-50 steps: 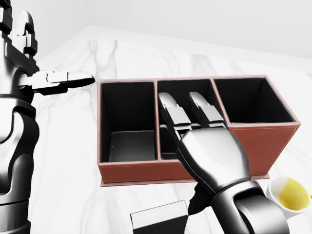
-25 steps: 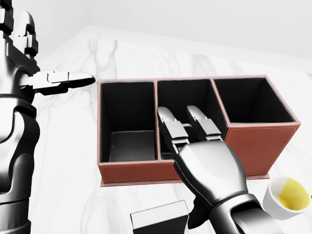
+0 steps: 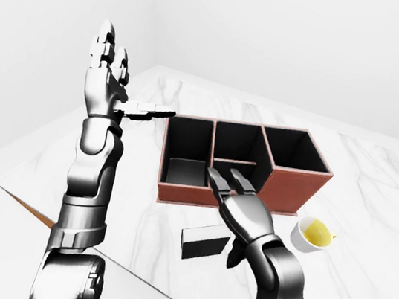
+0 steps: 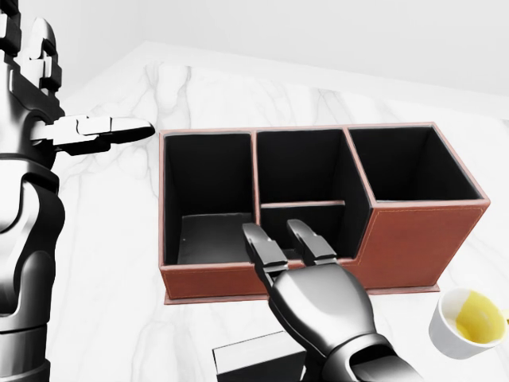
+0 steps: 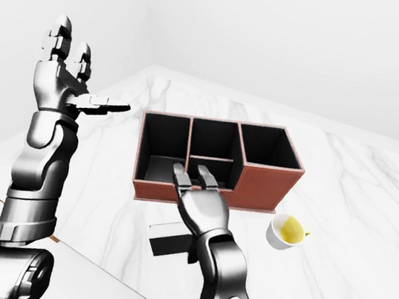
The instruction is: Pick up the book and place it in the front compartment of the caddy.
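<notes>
Two hands show, and neither has hold of anything. The right hand (image 4: pixel 318 306) reaches in from the bottom of the head view, palm down, with its fingers (image 4: pixel 262 247) stretched out straight and spread, their tips at the near wall of the caddy (image 4: pixel 413 231) below its middle section. The book (image 3: pixel 204 242), a dark flat block, lies on the marble bench (image 3: pixel 384 222) just beside that hand's wrist, near the bench's bottom edge in the left-eye view and apart from the caddy. The left hand (image 3: pixel 104 83) is held high over the bench's left edge, forearm upright, two fingers pointing up and the thumb (image 3: pixel 149 112) jutting sideways toward the caddy's left compartment, fully splayed. A white cup (image 5: pixel 285 230) with yellow contents stands on the bench near the caddy's right corner, clear of the right arm.
</notes>
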`<state>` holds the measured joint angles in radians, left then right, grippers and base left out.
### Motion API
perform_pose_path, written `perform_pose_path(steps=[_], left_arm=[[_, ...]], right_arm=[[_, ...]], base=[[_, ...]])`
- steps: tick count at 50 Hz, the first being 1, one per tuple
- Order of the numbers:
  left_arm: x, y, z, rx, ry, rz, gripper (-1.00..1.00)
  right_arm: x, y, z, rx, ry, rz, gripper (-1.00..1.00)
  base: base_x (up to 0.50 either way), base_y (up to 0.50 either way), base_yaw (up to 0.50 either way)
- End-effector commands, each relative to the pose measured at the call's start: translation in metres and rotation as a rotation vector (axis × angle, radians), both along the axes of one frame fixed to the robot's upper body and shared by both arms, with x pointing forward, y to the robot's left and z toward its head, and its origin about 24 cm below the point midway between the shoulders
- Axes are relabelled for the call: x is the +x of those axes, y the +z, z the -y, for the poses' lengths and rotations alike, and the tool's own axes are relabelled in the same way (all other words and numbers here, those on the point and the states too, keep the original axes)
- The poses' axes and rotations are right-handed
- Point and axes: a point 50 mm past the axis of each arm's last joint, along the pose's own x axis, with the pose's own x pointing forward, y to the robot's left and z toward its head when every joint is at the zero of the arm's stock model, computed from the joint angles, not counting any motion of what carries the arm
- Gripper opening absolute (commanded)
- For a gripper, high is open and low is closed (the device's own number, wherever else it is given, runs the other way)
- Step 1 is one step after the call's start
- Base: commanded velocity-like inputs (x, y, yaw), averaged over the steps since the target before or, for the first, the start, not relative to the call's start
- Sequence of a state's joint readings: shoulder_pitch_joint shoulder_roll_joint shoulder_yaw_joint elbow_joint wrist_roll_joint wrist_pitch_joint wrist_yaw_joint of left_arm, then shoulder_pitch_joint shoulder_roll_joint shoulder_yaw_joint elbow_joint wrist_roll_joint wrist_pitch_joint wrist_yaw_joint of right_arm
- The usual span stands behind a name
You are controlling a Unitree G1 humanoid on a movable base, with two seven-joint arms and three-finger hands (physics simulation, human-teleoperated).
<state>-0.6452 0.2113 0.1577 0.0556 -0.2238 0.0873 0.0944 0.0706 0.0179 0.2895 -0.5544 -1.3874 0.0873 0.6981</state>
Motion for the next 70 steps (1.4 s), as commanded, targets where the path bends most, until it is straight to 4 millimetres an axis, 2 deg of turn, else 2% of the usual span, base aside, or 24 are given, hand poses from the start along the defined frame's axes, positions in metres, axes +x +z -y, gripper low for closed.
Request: perform_pose_path(steps=[1, 16, 22, 40, 54, 55, 57, 58, 59, 70], left_arm=[[-0.002, 0.001, 0.000, -0.001, 0.002, 0.009, 1.00], [-0.001, 0.001, -0.001, -0.002, 0.001, 0.005, 1.00], [-0.002, 0.003, -0.001, -0.001, 0.001, 0.015, 1.00], [0.002, 0.000, -0.001, 0.000, 0.002, -0.008, 1.00], [0.001, 0.000, -0.001, -0.001, 0.001, -0.002, 1.00], [0.001, 0.000, -0.001, -0.001, 0.001, -0.001, 1.00], [0.001, 0.000, -0.001, -0.001, 0.000, -0.005, 1.00], [0.001, -0.001, -0.001, -0.001, 0.000, -0.006, 1.00], [0.001, -0.001, -0.001, -0.001, 0.000, -0.006, 1.00], [0.001, 0.000, -0.001, -0.003, -0.001, -0.005, 1.00]], right_arm=[[-0.001, -0.021, -0.005, -0.026, 0.025, -0.094, 1.00], [0.003, -0.044, -0.017, -0.049, 0.069, -0.193, 1.00], [0.007, -0.059, -0.022, -0.061, 0.085, -0.257, 1.00], [0.016, -0.074, -0.030, -0.056, 0.109, -0.332, 1.00], [0.022, -0.076, -0.028, -0.036, 0.103, -0.350, 1.00], [0.021, -0.076, -0.028, -0.033, 0.104, -0.351, 0.67], [0.022, -0.075, -0.028, -0.023, 0.105, -0.349, -0.48], [0.022, -0.074, -0.028, -0.022, 0.106, -0.347, -0.85], [0.023, -0.074, -0.028, -0.020, 0.106, -0.347, -1.00], [0.021, -0.071, -0.030, -0.013, 0.113, -0.337, -1.00]], base=[[0.00, 0.00, 0.00], [0.00, 0.00, 0.00], [0.00, 0.00, 0.00], [0.00, 0.00, 0.00], [0.00, 0.00, 0.00], [0.00, 0.00, 0.00], [0.00, 0.00, 0.00], [0.00, 0.00, 0.00], [0.00, 0.00, 0.00], [0.00, 0.00, 0.00]])
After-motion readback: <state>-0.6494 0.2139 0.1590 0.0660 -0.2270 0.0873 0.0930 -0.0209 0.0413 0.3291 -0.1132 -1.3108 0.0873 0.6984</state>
